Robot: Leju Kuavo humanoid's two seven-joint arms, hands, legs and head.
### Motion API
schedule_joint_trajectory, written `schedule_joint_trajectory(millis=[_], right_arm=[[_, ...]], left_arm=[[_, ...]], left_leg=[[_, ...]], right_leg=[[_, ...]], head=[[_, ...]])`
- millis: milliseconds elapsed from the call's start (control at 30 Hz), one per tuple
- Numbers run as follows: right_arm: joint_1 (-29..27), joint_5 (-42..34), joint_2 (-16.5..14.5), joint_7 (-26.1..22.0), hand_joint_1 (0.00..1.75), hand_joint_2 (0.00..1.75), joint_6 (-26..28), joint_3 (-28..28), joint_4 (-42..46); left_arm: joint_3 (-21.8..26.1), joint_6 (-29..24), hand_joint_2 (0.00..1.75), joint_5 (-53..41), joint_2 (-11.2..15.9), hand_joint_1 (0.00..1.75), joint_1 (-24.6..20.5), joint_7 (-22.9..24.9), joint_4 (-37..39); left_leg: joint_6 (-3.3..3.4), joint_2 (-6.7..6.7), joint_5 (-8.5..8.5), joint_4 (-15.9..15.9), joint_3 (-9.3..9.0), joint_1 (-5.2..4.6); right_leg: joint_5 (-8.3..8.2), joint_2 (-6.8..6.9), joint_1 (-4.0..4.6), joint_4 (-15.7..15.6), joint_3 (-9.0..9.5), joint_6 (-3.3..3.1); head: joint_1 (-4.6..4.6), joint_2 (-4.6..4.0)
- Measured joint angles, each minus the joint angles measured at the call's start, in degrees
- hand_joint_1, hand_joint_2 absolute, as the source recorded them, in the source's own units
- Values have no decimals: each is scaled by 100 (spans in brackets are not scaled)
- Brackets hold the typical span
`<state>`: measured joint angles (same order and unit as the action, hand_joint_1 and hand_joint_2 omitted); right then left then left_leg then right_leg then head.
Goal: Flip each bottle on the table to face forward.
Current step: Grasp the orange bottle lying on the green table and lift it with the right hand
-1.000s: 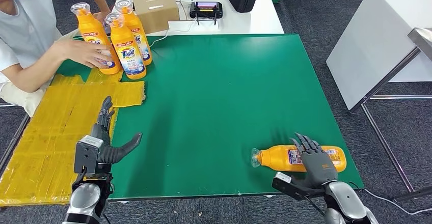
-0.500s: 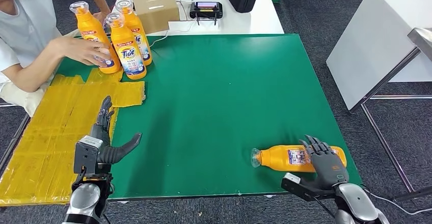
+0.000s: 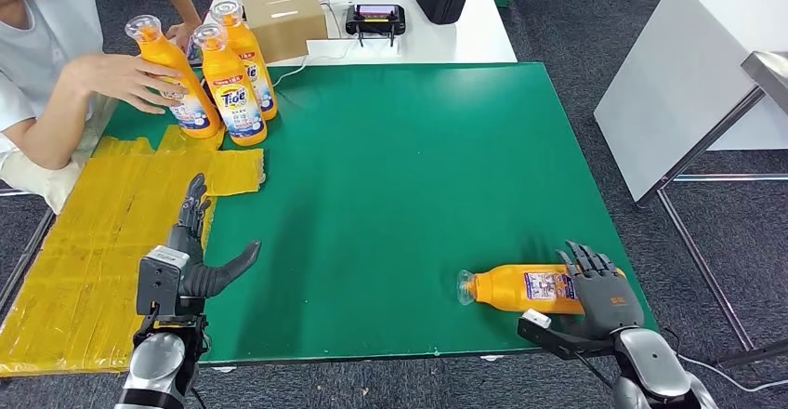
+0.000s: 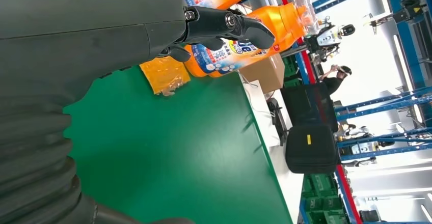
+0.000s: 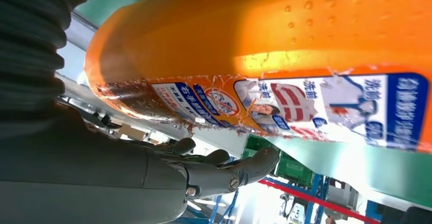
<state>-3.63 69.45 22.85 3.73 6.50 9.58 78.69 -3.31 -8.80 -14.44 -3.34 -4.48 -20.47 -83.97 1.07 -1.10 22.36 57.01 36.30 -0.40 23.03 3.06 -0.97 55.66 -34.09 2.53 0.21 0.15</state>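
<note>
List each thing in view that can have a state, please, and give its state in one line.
Lying bottle: on its side near the table's front edge, cap pointing left.
Right hand: fingers spread over the lying bottle's base end; a grip cannot be told.
Left hand: open, holding nothing, above the table.
Two standing bottles: upright, labels forward.
Third bottle: tilted, held by a person's hand.

An orange bottle (image 3: 534, 288) lies on its side near the front right corner of the green table (image 3: 400, 167), cap pointing left; the right hand (image 3: 602, 296) rests over its base end, fingers spread; the left hand (image 3: 190, 256) hovers open at the yellow mat (image 3: 84, 242); a person's hand (image 3: 116, 79) tilts one of three upright bottles (image 3: 228, 79) at the far left.
</note>
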Motion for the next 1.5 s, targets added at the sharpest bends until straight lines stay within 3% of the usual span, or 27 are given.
schedule_joint_trajectory(millis=[33, 67, 167, 200, 233, 667, 833, 1067, 1167, 1333, 1500], right_arm=[[26, 15, -1, -1, 10, 175, -12, 3, -34], [47, 22, -2, -1, 34, 175, -21, 5, -61], [85, 39, -3, -2, 151, 175, -50, 13, -129], [92, 51, -2, -2, 168, 175, -69, 21, -158], [96, 65, 1, -2, 174, 175, -92, 33, -189], [329, -276, 260, -122, 175, 175, -371, 357, -527], [337, -380, 246, -334, 175, 175, 112, 426, -494], [300, -1203, -555, -979, 175, 175, 1411, 347, 165], [410, -1683, -924, -1144, 175, 175, 1847, 218, 384], [473, -1936, -1282, -1280, 175, 175, 2003, 91, 592], [572, -2997, -1642, -1839, 175, 175, 2215, -23, 770]], left_arm=[[-1, 1, 175, 2, -2, 0, -6, 3, 1], [-1, 1, 175, 2, -4, 0, -11, 5, 1], [-1, 2, 175, 2, -8, 0, -24, 6, 2], [-1, 3, 175, 2, -9, 0, -29, 6, 5], [-1, 4, 175, 3, -10, 0, -34, 6, 9], [-9, 19, 175, 71, -10, 0, -104, 5, 113], [-8, 69, 175, 109, -9, 0, -107, 25, 111], [-192, 1709, 175, 1143, 46, 0, 14, 338, 21], [-430, 1962, 175, 1233, 80, 0, 40, 372, -8], [-670, 2069, 175, 1306, 125, 0, 42, 388, -40], [-993, 2371, 175, 1752, 179, 0, -49, 391, -43]], left_leg=[[0, 0, 0, 0, -2, 0], [0, 0, 0, 0, -3, 0], [1, 0, -1, 0, -6, 0], [2, 0, -1, 0, -6, 0], [3, 0, -2, 0, -6, 0], [4, -2, -2, 0, -25, 0], [3, -1, -1, 0, -23, 1], [-2, -4, -5, -1, -2, 6], [-2, -2, -6, -1, 1, 8], [-1, 0, -5, -1, 4, 2], [-1, 0, -5, -1, 6, 0]], right_leg=[[0, 0, 0, 0, 1, 0], [0, 0, 0, 0, 2, 0], [-1, 0, 0, -1, 5, 0], [-2, 0, 0, -1, 6, 1], [-2, 0, -1, -1, 6, 1], [-3, 0, 0, -2, 18, 0], [-4, -1, 1, -1, 25, 1], [-2, -4, 7, 5, 2, -1], [1, -1, 8, 5, 3, -2], [1, -1, 1, 4, 2, -1], [-1, -2, 0, 4, -2, 0]], head=[[0, 0], [0, 0], [1, 0], [1, 0], [0, 0], [1, 0], [2, 0], [-6, 0], [-4, 0], [-4, 0], [-4, 0]])
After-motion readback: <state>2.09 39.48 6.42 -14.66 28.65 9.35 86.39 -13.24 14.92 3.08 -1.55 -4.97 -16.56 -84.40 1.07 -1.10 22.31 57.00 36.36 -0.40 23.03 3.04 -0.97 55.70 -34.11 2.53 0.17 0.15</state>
